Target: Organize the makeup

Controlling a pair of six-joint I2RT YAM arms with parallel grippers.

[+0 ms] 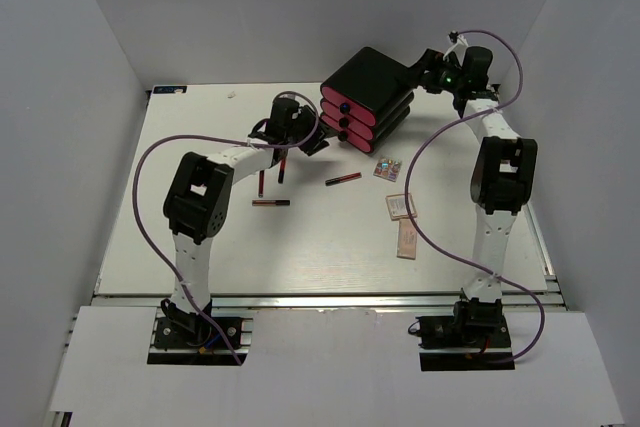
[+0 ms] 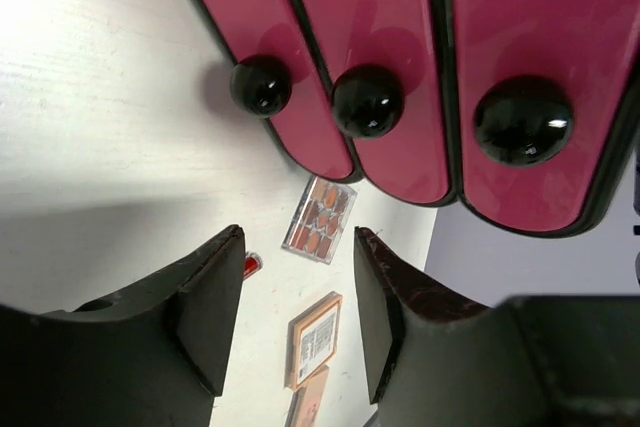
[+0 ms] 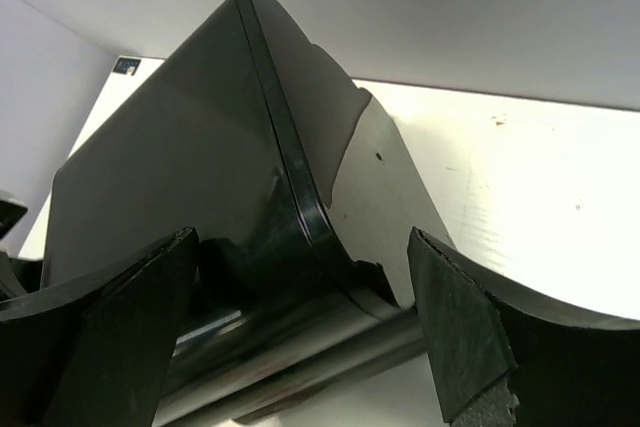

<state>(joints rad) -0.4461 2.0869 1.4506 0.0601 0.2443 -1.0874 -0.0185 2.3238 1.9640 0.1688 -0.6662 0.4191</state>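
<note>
The makeup lies loose on the white table: dark and red sticks (image 1: 262, 182), (image 1: 281, 169), (image 1: 343, 178), a beige tube (image 1: 271, 203), an eyeshadow palette (image 1: 387, 168) and two flat beige-pink palettes (image 1: 401, 206), (image 1: 407, 239). My left gripper (image 1: 318, 142) is open and empty, just in front of the pink drawers, facing their black knobs (image 2: 367, 100). Between its fingers the left wrist view shows the eyeshadow palette (image 2: 320, 219) and a beige palette (image 2: 316, 340). My right gripper (image 1: 428, 72) is open, its jaws straddling the black box's rear corner (image 3: 270, 177).
The black box with three pink drawers (image 1: 365, 97) stands at the back centre, turned at an angle, all drawers closed. White walls enclose the table on the left, back and right. The palettes lie close to my right arm (image 1: 497, 177).
</note>
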